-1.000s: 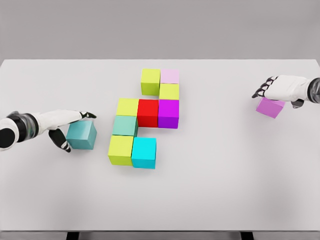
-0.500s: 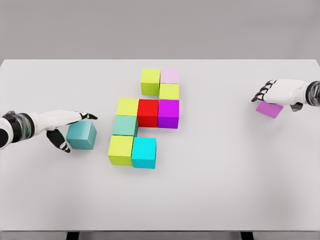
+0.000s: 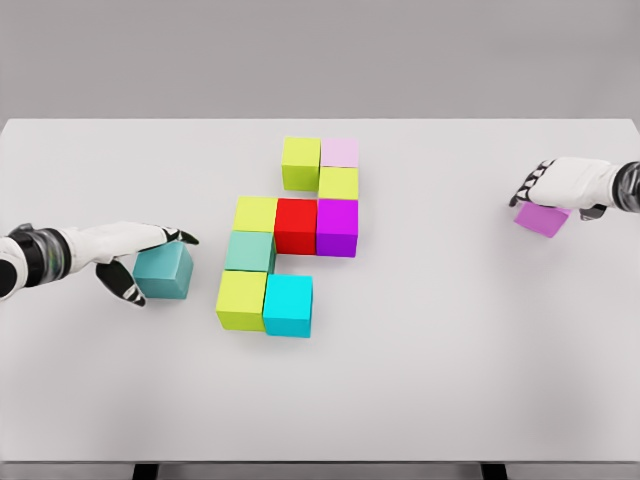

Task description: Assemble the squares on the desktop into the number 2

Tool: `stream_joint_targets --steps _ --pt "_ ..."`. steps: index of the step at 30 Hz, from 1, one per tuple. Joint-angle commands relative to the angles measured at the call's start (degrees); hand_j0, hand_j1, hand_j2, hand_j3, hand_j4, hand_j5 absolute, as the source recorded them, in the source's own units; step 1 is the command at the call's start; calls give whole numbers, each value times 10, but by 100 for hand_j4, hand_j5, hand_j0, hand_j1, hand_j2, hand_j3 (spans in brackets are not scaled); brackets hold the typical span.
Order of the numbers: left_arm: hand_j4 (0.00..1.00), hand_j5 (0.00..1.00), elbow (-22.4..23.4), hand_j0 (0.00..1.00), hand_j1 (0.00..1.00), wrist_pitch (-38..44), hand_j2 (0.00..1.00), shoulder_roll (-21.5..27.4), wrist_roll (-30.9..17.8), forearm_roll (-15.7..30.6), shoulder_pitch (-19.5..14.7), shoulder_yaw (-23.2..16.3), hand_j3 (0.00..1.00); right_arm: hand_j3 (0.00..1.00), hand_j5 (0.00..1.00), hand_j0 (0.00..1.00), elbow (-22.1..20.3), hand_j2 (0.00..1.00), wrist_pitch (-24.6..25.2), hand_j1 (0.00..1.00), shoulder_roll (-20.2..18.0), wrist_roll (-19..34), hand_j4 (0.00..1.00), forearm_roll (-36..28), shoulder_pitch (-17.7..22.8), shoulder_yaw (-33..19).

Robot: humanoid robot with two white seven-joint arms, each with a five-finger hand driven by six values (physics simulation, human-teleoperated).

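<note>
Several coloured cubes sit joined at the centre of the white table: a lime cube, a pale pink cube, a yellow-green cube, a red cube, a magenta cube, a green cube and a cyan cube. My left hand is reaching for a loose teal cube to the left of the cluster. At the far right, my right hand is closing over a violet cube, covering its top.
Two more yellow-green cubes belong to the cluster's left side. The table's front edge runs along the bottom, with dark legs below it.
The right hand and violet cube have barely moved. The left hand has shifted a little toward the cluster.
</note>
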Motion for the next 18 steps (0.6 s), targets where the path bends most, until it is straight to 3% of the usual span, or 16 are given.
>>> stream_joint_targets --steps 1,2,5,8,18 --pt "80 80 0 80 80 -1 80 -2 0 0 1 1 80 82 82 82 0 82 -1 82 -1 1 82 -1 0 -2" --pt "74 74 0 74 74 -2 74 -2 0 0 1 1 74 82 82 82 0 82 -1 82 -1 1 82 -3 0 -2" --pt "66 66 0 66 66 -2 66 -2 0 0 1 1 66 67 67 67 0 67 -1 67 -1 1 67 -17 0 -3" --pt "64 64 0 64 64 -3 64 -2 1 1 1 1 64 60 60 60 -1 60 -1 60 -1 1 60 -28 0 -3" --pt "61 61 5 61 61 4 61 -12 0 0 -21 4 61 60 60 60 0 60 -1 60 -2 1 60 -79 8 -34"
